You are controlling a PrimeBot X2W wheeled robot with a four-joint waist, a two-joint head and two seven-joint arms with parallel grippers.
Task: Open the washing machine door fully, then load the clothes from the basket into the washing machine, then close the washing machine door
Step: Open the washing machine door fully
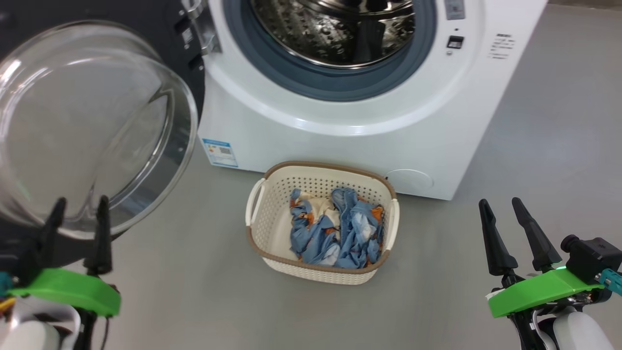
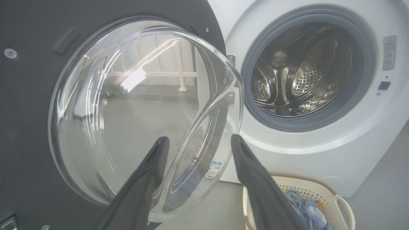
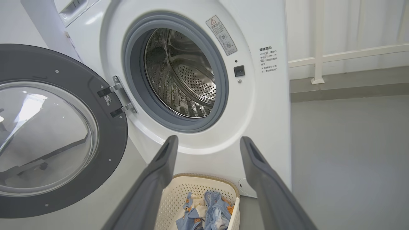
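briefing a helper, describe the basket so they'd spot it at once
Find the big white washing machine with its round door swung open. On the floor just before it sits the basket. It is cream perforated plastic with a brown rim, holding crumpled blue clothes.

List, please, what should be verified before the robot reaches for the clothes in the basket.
1. Washing machine door swung wide open: ok.
2. Drum opening unblocked: ok.
3. Clothes lying in the basket: ok.
4. Left jaws open and empty: ok.
5. Right jaws open and empty: ok.
6. Left jaws apart from the door's glass: cannot tell.
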